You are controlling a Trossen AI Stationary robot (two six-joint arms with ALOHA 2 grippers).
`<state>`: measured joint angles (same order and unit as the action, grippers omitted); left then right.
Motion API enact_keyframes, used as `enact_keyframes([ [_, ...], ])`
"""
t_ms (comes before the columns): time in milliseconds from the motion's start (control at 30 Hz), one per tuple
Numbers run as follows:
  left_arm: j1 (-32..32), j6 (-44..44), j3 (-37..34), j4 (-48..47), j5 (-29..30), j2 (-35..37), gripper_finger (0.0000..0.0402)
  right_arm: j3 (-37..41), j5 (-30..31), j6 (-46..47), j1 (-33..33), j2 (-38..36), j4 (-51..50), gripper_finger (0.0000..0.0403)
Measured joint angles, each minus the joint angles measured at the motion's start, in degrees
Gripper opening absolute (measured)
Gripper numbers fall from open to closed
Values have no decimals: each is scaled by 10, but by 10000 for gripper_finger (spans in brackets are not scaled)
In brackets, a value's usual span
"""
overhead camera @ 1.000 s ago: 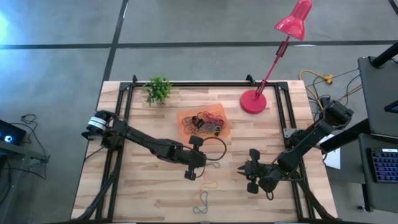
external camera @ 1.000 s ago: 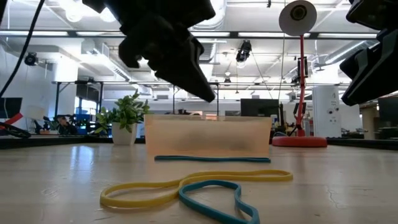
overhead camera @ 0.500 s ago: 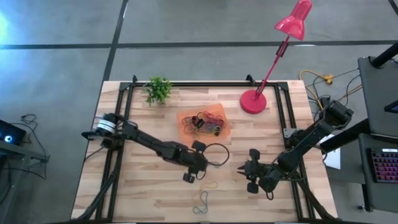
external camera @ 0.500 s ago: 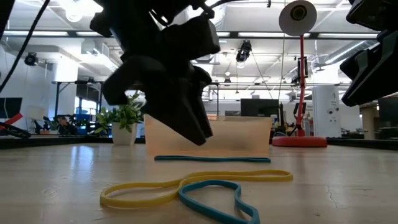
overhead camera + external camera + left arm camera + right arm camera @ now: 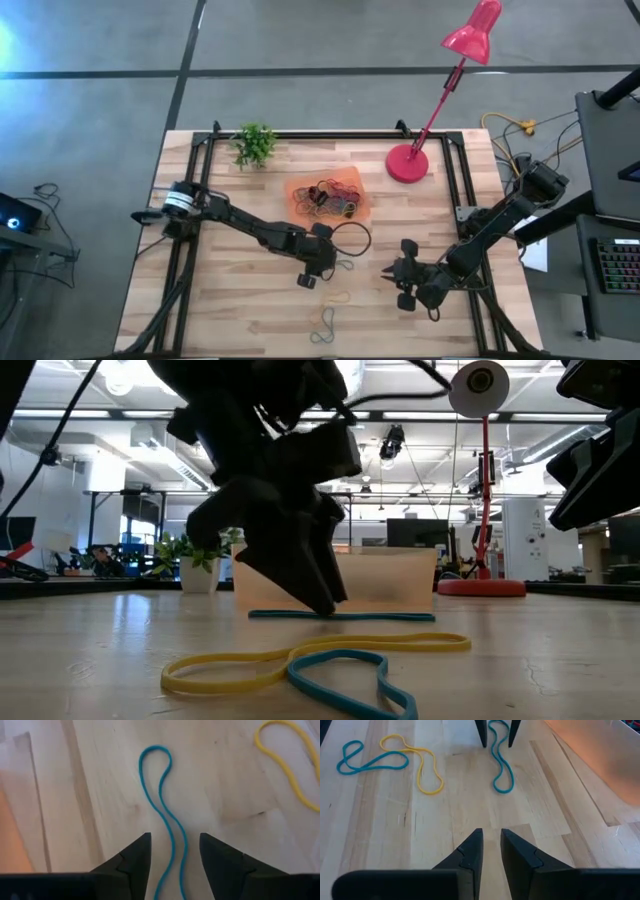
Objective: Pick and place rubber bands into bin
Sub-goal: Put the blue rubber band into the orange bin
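Black left hand, fingers parted, straddles a teal rubber band on the desk, at six o'clock from the orange bin. Right hand, fingers slightly apart and holding nothing, waits at three o'clock over bare wood.

- The bin sits mid-worktop, rubber bands piled inside.
- A plant stands behind-left of it, a lamp behind-right.
- Loose bands lie in front.
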<state>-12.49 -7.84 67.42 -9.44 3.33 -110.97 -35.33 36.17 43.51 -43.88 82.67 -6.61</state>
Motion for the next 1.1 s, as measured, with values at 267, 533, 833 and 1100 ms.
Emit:
enact_keyframes([
  [267, 10, 1, 8, 6, -53, -29, 152, 0, 0, 0, 0, 0, 0, 57],
  [533, 11, 16, 7, 10, -98, -39, 152, 0, 0, 0, 0, 0, 1, 57],
  [833, 19, 42, 6, 4, -140, -40, 152, 0, 0, 0, 0, 0, 1, 57],
  [1100, 20, 43, 6, 0, -163, -40, 147, 0, 0, 0, 0, 0, 1, 57],
])
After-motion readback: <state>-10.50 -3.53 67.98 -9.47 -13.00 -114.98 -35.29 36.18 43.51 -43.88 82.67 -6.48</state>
